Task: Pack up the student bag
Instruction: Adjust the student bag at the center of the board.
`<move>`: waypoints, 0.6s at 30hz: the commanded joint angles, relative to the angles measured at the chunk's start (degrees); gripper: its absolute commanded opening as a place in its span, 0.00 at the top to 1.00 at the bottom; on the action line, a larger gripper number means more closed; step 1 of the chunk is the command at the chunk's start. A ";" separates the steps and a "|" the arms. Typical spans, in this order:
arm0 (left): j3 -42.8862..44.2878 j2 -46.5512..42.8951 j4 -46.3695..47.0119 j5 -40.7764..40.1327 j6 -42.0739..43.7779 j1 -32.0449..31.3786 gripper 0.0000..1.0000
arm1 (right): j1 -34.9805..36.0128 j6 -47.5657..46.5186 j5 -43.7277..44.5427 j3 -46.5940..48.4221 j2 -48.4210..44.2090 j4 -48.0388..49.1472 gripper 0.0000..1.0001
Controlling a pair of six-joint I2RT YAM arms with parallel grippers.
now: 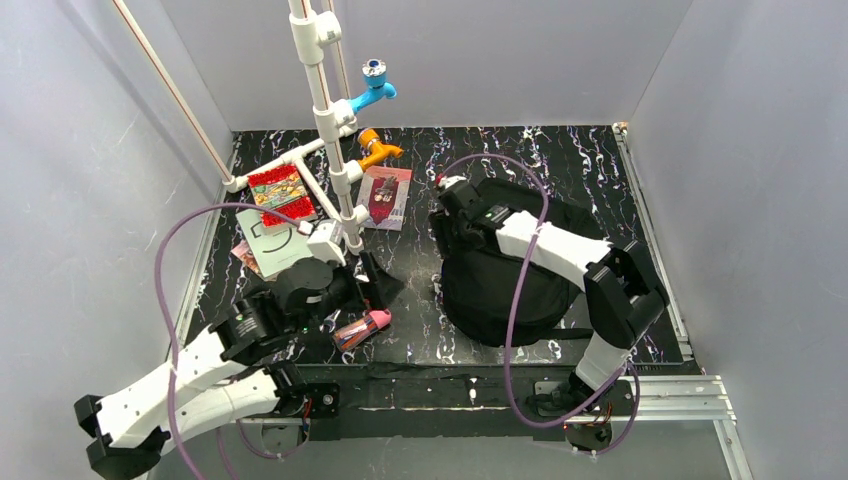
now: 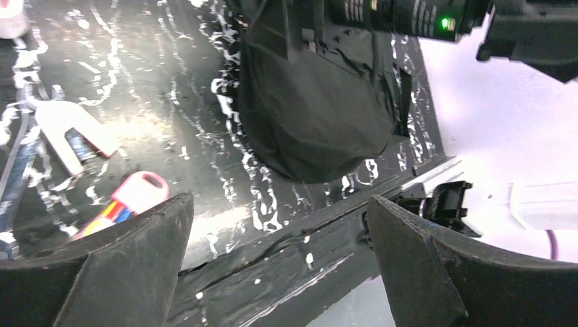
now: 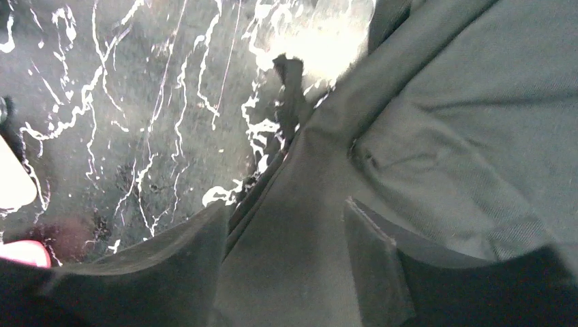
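The student bag [image 1: 500, 290], a soft black backpack, lies on the marbled black table to the right of centre. My right gripper [image 1: 447, 215] reaches down onto the bag's far left end. In the right wrist view its jaws [image 3: 286, 204] stand apart, with smooth bag fabric [image 3: 443, 136] lying flat between and under them, not pinched. My left gripper [image 1: 378, 283] hovers left of the bag near a pink and red pencil case [image 1: 362, 328]. Its jaws [image 2: 278, 201] are wide open with only the table's front edge between them. The bag [image 2: 313, 116] shows ahead of it.
A white pipe frame [image 1: 325, 110] with blue [image 1: 372, 90] and orange [image 1: 378, 150] fittings rises at the back left. Around its foot lie a red book [image 1: 280, 195], a white sheet [image 1: 268, 245] and a card [image 1: 385, 197]. Grey walls close in the table.
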 commanded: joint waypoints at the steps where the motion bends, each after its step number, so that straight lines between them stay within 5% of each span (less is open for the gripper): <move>1: 2.30 -3.29 -14.49 -4.65 4.03 0.44 0.02 | 8.71 6.37 10.98 -1.09 -3.39 -5.62 0.25; 6: 2.19 -2.65 -12.32 -5.64 5.88 0.50 0.02 | 13.06 11.33 25.26 -1.98 -0.58 -9.52 0.23; 10: 5.82 1.94 -12.97 -3.89 6.97 0.51 0.02 | 13.24 7.01 33.70 -6.09 -0.16 -7.17 0.39; 14: 4.77 1.40 -10.85 -2.48 4.95 0.55 0.02 | 13.29 -9.74 23.63 -15.46 -6.25 11.15 0.99; 18: 3.54 0.64 -10.08 -2.22 3.70 0.92 0.02 | 13.29 -23.58 2.02 -22.49 -12.96 24.74 0.99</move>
